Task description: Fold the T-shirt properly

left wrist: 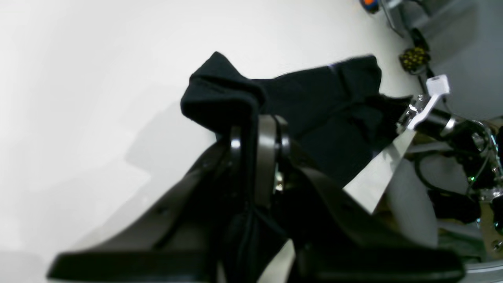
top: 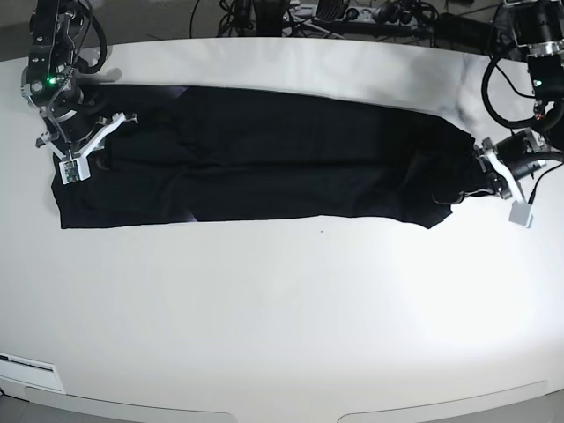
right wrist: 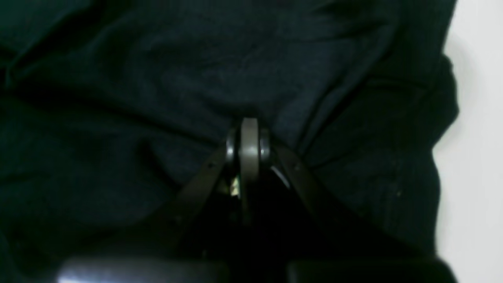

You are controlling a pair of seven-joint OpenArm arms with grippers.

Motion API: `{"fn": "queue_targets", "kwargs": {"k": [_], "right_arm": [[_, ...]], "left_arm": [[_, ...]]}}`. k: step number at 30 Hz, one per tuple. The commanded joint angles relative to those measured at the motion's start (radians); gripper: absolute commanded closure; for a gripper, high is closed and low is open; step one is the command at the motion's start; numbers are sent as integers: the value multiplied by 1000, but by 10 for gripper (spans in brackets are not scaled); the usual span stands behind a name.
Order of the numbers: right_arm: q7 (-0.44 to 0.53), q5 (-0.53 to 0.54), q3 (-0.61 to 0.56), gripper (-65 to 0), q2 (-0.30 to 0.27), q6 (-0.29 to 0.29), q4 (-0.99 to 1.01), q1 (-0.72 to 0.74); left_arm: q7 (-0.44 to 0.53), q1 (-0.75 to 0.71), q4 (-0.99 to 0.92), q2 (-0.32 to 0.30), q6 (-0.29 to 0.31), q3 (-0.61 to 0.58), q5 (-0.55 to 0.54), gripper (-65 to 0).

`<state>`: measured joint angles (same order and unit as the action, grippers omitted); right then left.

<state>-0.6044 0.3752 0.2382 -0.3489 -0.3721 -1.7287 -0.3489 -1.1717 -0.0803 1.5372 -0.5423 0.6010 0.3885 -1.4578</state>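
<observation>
We have the T-shirt (top: 264, 159) stretched long across the surface (top: 282, 308). Our left claw (left wrist: 257, 129) clamps one end, our right claw (right wrist: 248, 133) pinches the other, tensioning it for the next fold.

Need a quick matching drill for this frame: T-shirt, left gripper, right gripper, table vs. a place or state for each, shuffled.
Things:
1. T-shirt
2. left gripper
3. right gripper
4. table

Descriptions:
A. white, bare along the near side in the base view
B. shut on a bunched shirt end, base view's right
C. black, stretched long across the table
D. shut, pressed into dark cloth, base view's left

Pairs: 1-C, 2-B, 3-D, 4-A
</observation>
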Motion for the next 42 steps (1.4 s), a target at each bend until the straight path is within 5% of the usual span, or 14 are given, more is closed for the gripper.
{"fn": "queue_targets", "kwargs": {"k": [1, 6, 17, 22, 39, 40, 42], "right_arm": [[-25, -13, 5, 0, -14, -3, -1, -1], [-46, -8, 5, 0, -14, -3, -1, -3], [-72, -9, 5, 0, -14, -3, -1, -3], [-74, -9, 5, 0, -14, -3, -1, -3], [-117, 0, 5, 0, -14, -14, -1, -3], [-129, 19, 5, 0, -14, -14, -1, -3], [-154, 56, 5, -105, -14, -18, -1, -3]], "left_arm": [[2, 11, 14, -11, 29, 14, -26, 0], [2, 17, 15, 80, 35, 14, -26, 0], [0, 17, 15, 392, 38, -51, -26, 0], [0, 21, 15, 494, 97, -122, -26, 0], [75, 50, 14, 557, 97, -186, 29, 0], [99, 50, 14, 559, 97, -185, 49, -8], [151, 50, 14, 559, 97, -185, 75, -155]]}}
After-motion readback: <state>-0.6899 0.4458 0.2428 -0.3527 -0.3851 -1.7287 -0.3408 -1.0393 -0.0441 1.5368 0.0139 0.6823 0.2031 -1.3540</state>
